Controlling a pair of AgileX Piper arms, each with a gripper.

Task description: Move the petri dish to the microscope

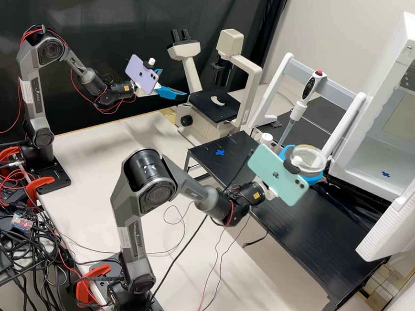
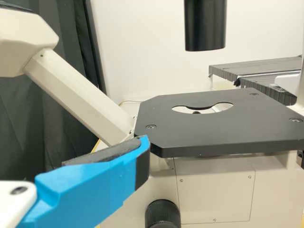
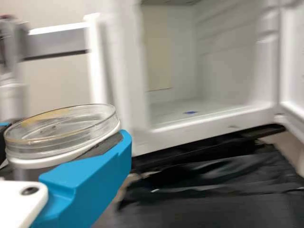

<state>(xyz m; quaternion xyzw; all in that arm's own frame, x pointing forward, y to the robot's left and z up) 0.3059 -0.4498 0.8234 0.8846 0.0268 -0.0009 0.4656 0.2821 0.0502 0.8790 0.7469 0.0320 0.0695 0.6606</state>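
Well, the clear petri dish [image 1: 309,156] sits clamped in the right gripper [image 1: 307,163], at three o'clock in the high view. From the dish, a pipette [image 1: 298,110] stands at twelve, the open white cabinet [image 1: 348,159] at two, the binocular microscope [image 1: 211,109] at ten; near that, the left gripper [image 1: 174,83] has its fingers apart.

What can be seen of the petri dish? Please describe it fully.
The petri dish is round, shallow and transparent, like clear plastic or glass, with an amber tint on part of its rim and a pale band around its lower edge. Any contents are unclear. It is held nearly level in the air between the right gripper's blue fingers, near the open white cabinet.
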